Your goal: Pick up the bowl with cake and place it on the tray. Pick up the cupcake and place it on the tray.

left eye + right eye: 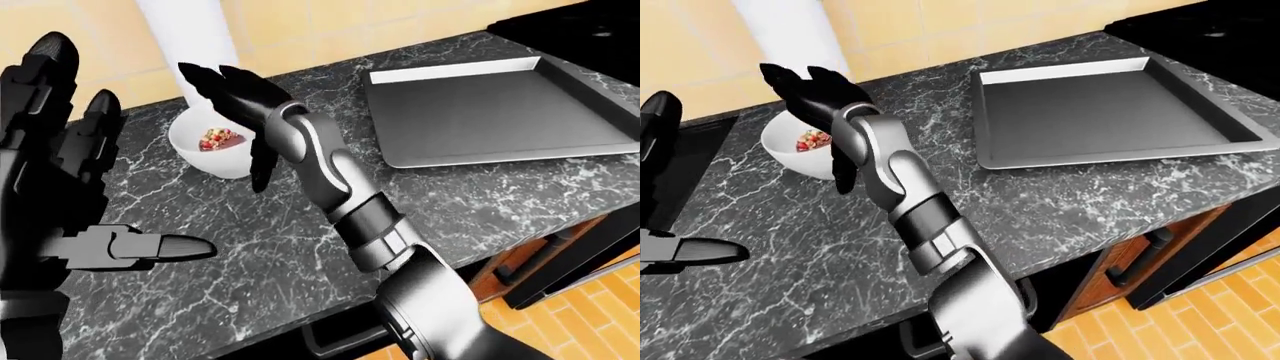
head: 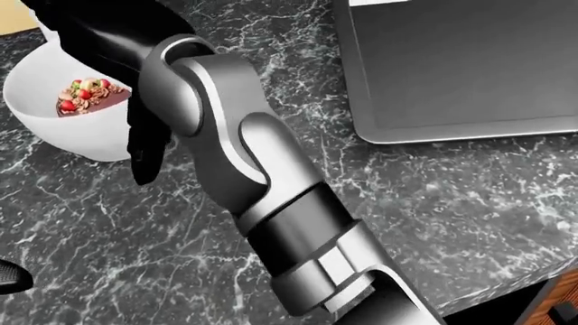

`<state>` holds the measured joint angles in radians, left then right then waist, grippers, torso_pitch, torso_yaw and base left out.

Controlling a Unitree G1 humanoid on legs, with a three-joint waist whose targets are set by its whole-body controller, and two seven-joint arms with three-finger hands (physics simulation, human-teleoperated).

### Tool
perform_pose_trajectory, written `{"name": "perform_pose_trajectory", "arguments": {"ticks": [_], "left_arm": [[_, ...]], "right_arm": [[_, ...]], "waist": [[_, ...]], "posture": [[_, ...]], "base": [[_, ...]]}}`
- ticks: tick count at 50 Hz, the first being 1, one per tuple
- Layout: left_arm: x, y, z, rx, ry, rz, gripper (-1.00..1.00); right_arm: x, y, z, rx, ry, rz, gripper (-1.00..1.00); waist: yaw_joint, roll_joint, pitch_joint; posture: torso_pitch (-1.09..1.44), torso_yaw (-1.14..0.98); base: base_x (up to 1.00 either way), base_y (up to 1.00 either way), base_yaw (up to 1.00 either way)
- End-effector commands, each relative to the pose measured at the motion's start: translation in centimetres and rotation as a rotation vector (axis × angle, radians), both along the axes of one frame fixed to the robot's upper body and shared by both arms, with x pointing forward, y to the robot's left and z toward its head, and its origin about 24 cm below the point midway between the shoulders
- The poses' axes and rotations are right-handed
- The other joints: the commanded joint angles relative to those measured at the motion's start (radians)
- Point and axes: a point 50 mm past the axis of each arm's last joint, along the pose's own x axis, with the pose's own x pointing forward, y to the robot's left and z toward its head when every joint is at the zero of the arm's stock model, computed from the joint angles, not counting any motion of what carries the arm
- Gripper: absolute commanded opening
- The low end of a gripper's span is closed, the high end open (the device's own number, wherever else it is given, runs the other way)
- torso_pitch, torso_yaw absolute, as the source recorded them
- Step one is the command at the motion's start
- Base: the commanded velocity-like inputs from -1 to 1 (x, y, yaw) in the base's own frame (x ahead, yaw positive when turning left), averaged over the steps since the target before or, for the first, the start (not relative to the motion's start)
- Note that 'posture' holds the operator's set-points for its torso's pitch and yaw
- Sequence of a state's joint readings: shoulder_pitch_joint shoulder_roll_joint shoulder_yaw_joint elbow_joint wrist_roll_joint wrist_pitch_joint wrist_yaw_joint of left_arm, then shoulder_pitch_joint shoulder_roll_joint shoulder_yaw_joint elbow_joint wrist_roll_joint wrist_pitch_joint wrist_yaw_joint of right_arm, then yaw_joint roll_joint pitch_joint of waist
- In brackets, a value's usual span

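- The white bowl (image 1: 205,146) with the cake (image 1: 220,138) sits on the dark marble counter (image 1: 300,247), well to the left of the tray (image 1: 500,112) in the left-eye view.
- Right hand (image 1: 240,101) is right at the bowl's right rim, fingers spread, not closed round it; can't tell if it's touching.
- Left hand (image 1: 60,172) is up to the left of the bowl, fingers spread, holding nothing.
- The tray is bare.

The right hand (image 1: 235,101) reaches up-left with fingers spread, while the left hand (image 1: 60,172) is raised, fingers open.
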<state>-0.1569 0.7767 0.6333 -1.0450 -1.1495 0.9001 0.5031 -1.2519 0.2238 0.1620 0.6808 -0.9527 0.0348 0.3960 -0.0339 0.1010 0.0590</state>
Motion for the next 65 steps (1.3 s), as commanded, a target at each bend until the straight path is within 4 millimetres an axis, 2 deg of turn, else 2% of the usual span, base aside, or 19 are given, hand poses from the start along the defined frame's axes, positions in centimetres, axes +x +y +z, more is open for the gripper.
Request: {"name": "perform_pose_trajectory", "arguments": {"ticks": [1, 12, 29, 42, 48, 50, 53, 62, 65], "left_arm": [[-0.3, 0.2, 0.7, 0.002, -0.053, 0.015, 1.00], [-0.6, 0.5, 0.8, -0.003, -0.056, 0.020, 1.00], [-0.8, 1.0, 0.8, -0.008, -0.059, 0.029, 1.00], [-1.0, 1.4, 0.7, -0.014, -0.063, 0.034, 1.00], [-1.2, 1.6, 0.7, -0.017, -0.065, 0.038, 1.00], [-1.2, 1.7, 0.7, -0.018, -0.066, 0.039, 1.00], [-1.3, 1.7, 0.7, -0.017, -0.067, 0.039, 1.00], [-1.4, 1.6, 0.9, -0.013, -0.068, 0.036, 1.00], [-1.5, 1.7, 1.0, -0.013, -0.071, 0.037, 1.00]], "right_arm": [[-0.8, 0.6, 1.9, 0.024, -0.108, 0.033, 1.00], [-0.2, 1.3, 0.8, -0.035, -0.127, 0.020, 1.00], [0.6, 1.6, -2.2, -0.140, -0.119, -0.002, 1.00], [0.5, 2.4, -2.3, -0.145, -0.120, 0.005, 1.00], [0.6, 2.4, -2.6, -0.154, -0.124, -0.004, 0.85], [0.5, 2.5, -2.5, -0.156, -0.125, -0.003, 0.65], [0.6, 2.5, -2.6, -0.158, -0.128, -0.004, 0.52], [0.6, 2.5, -2.7, -0.167, -0.142, -0.014, 0.45], [0.7, 2.4, -2.7, -0.168, -0.151, -0.021, 0.29]], "waist": [[0.000, 0.008, -0.022], [0.001, 0.010, -0.021], [0.003, 0.012, -0.023], [0.004, 0.014, -0.026], [0.003, 0.015, -0.025], [0.003, 0.015, -0.025], [0.002, 0.015, -0.025], [0.004, 0.015, -0.025], [0.004, 0.015, -0.025]], "posture": [[0.00, 0.00], [0.00, 0.00], [0.00, 0.00], [0.00, 0.00], [0.00, 0.00], [0.00, 0.00], [0.00, 0.00], [0.00, 0.00], [0.00, 0.00]], "base": [[0.00, 0.00, 0.00], [0.00, 0.00, 0.00], [0.00, 0.00, 0.00], [0.00, 0.00, 0.00], [0.00, 0.00, 0.00], [0.00, 0.00, 0.00], [0.00, 0.00, 0.00], [0.00, 0.00, 0.00], [0.00, 0.00, 0.00]]}}
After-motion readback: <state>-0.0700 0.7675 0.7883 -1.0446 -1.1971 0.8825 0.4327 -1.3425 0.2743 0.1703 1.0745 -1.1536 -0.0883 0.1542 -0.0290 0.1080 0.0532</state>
